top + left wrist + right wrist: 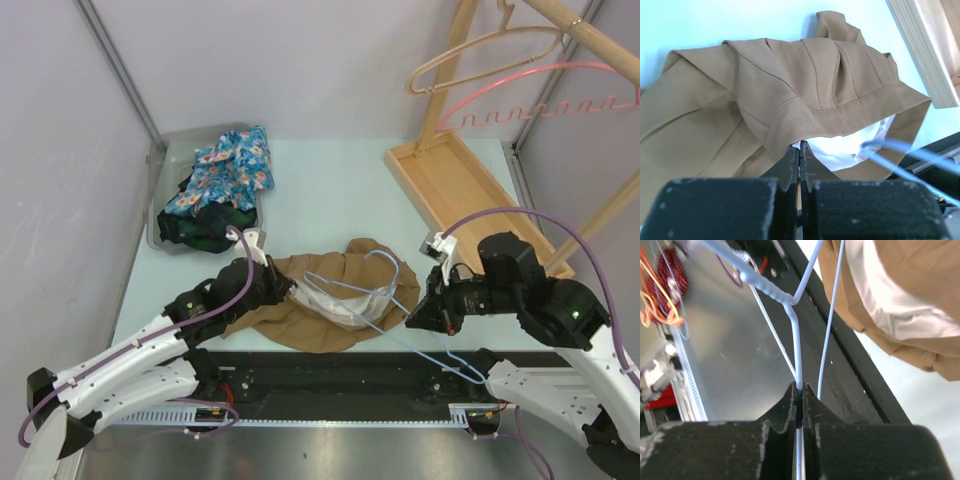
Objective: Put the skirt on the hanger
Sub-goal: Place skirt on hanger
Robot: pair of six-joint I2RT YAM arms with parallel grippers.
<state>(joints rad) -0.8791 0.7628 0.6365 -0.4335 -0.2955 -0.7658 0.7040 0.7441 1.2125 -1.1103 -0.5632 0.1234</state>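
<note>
Skirt is laid crumpled on counter by front edge, its band clamped in left tool; wire hanger is pinched in right tool, far end held in air over skirt.

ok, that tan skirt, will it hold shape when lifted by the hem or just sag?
Probably sags: the skirt lies in soft folds and bunches. Likely light, being thin cloth with a white lining showing. It may drag on the wire hanger held above it.
</note>
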